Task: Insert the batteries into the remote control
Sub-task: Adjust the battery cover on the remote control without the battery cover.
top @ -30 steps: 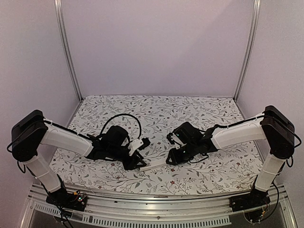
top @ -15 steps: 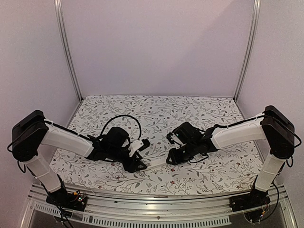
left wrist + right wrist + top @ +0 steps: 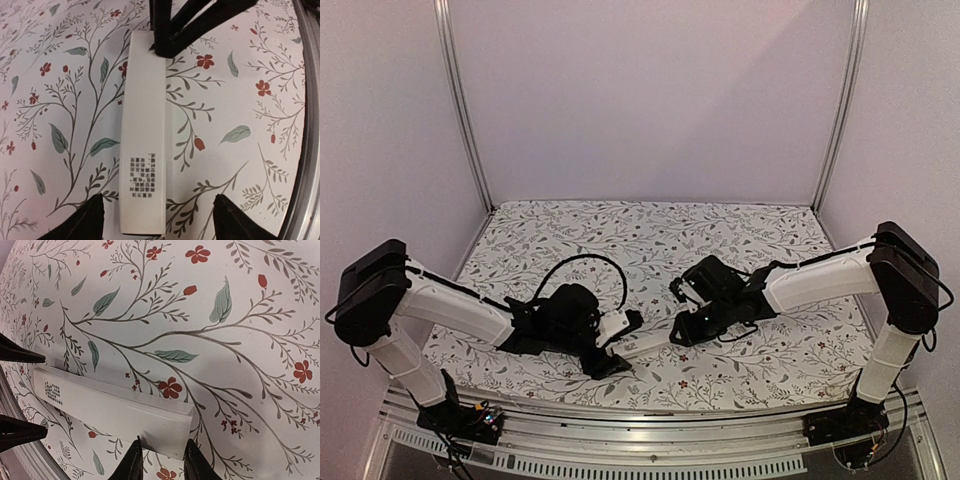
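Note:
The remote control (image 3: 647,342) is a slim white bar lying on the floral cloth between the two arms, with a small patch of dark print near its left end. My right gripper (image 3: 682,332) is shut on its right end; in the right wrist view the remote control (image 3: 115,412) runs left from the right gripper (image 3: 162,454). My left gripper (image 3: 618,343) is open. Its fingertips stand wide on either side of the printed end of the remote control (image 3: 144,135), apart from it, around the left gripper's middle (image 3: 157,220). The batteries are out of view.
The floral cloth (image 3: 650,240) covers the table. A metal rail (image 3: 620,425) runs along the near edge, close to the left gripper, and shows as a curved metal rim (image 3: 307,150) in the left wrist view. Upright frame posts (image 3: 465,110) stand at the back corners.
My left gripper has opened and let go of the remote control's left end, and the left arm has shifted a little toward the near edge. The right gripper has kept its hold.

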